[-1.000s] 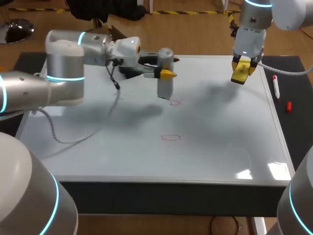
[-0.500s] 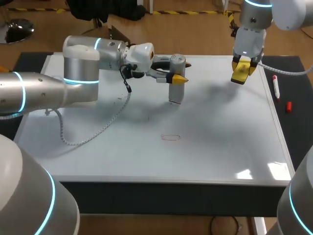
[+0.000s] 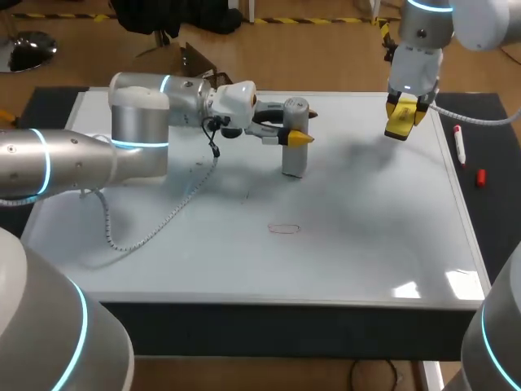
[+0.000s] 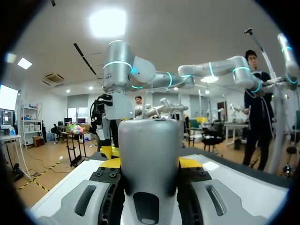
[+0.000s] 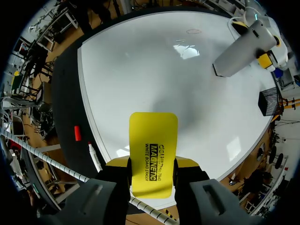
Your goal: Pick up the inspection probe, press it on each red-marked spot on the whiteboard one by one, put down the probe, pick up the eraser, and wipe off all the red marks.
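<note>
The left gripper (image 3: 295,135), in the upper middle of the head view, is clamped on the grey probe (image 3: 294,161), which stands upright with its base on the whiteboard (image 3: 366,244), apparently pressing a spot hidden beneath it; one red mark (image 3: 284,229) shows bare at the centre, likely the next target; the right gripper (image 3: 401,122), upper right, grips the yellow eraser (image 5: 153,150) above the board, probably kept ready for wiping; the eraser bears black print; a marker (image 3: 460,145) and red cap (image 3: 480,176) lie at the right edge.
</note>
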